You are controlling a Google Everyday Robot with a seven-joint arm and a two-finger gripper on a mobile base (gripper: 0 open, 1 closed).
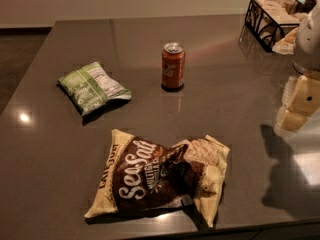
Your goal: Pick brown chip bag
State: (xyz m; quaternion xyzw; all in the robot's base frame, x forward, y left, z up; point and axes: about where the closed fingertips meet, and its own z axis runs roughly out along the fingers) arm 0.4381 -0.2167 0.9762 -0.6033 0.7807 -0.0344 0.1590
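The brown chip bag [155, 179] lies flat and crumpled on the dark grey table [60, 154], near its front edge. It has a dark brown centre with white "Sea Salt" script and cream-yellow edges. My gripper [298, 108] shows at the right edge of the view as cream-coloured blocks under a white arm part. It hangs above the table, well to the right of the bag and further back, touching nothing. It holds nothing that I can see.
A smaller green bag [93, 87] with a white nutrition label lies at the back left. An orange soda can [173, 66] stands upright behind the brown bag. A black wire basket [270, 19] sits at the back right corner. The gripper's shadow falls on the table's right front.
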